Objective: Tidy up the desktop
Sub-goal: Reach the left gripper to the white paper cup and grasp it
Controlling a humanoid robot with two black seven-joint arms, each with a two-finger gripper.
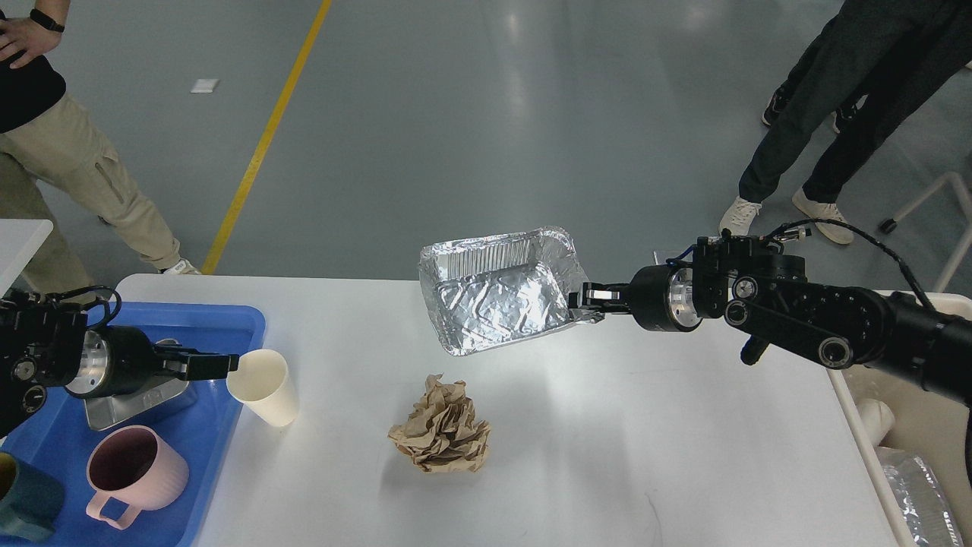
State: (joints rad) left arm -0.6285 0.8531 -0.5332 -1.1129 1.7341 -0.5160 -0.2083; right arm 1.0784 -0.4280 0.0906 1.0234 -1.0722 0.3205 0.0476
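Right gripper (585, 296) clenched on the rim of a foil tray (497, 292), lifted clear of the white table (607, 425), probably bound for the beige bin (911, 433) at right. Left gripper (220, 366) pinches a paper cup (266, 387) beside the blue tray (228, 327); crumpled brown paper (442, 427) remains mid-table

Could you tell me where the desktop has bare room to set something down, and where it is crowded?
The desktop is bare across its right half, between the crumpled brown paper and the beige bin. The near strip below the paper is bare too. The left is crowded: the blue tray holds mugs, and the white paper cup stands beside it at the left gripper.
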